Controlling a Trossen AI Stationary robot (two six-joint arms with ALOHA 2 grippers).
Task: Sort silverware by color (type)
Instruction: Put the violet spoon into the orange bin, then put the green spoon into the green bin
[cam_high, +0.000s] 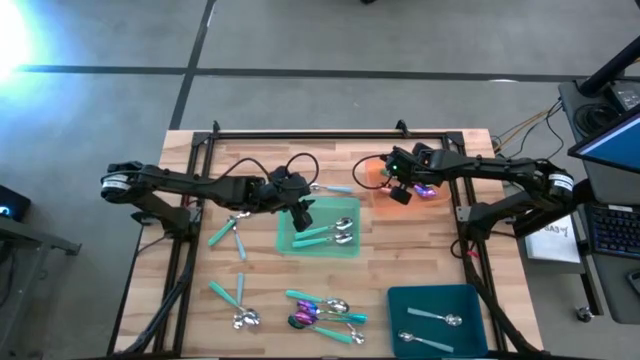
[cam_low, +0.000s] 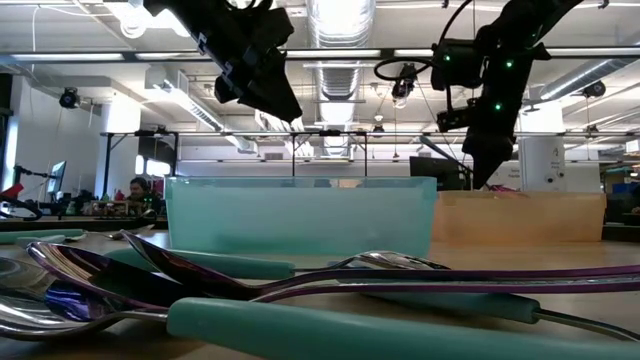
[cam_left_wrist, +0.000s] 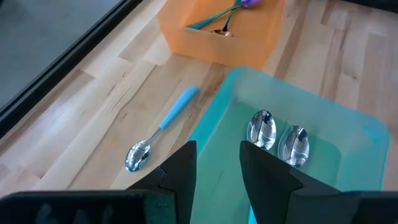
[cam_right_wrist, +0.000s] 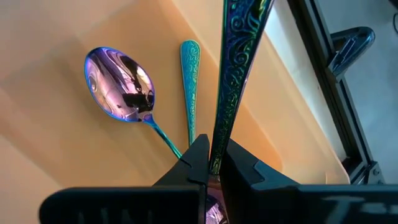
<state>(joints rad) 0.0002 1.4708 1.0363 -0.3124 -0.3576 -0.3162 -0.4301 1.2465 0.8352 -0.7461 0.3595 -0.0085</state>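
My right gripper (cam_right_wrist: 211, 160) hangs over the orange tray (cam_high: 372, 178) at the far right, shut on an iridescent utensil (cam_right_wrist: 235, 74). In that tray lie a purple spoon (cam_right_wrist: 121, 84) and a teal patterned handle (cam_right_wrist: 189, 81). My left gripper (cam_left_wrist: 217, 167) stands open above the far-left corner of the pale green tray (cam_high: 292, 240), nothing between its fingers. Two silver spoons (cam_left_wrist: 277, 134) lie in the green tray. A silver spoon with a light blue handle (cam_left_wrist: 163, 132) lies on the wood just beyond the green tray's far rim. My right gripper pinches the iridescent utensil's patterned handle (cam_right_wrist: 219, 146) between its two fingertips, coming slanting down from above. The handle runs on past the fingertips, roughly along them, over the orange tray. Whether its far end rests on the tray I cannot tell.
A dark teal tray (cam_high: 440, 300) with two silver spoons stands at the near right. Loose silverware lies in a heap at the near middle (cam_high: 322, 312), with more teal-handled pieces at the left (cam_high: 232, 302) (cam_high: 226, 232). A black frame (cam_high: 200, 160) rims the table.
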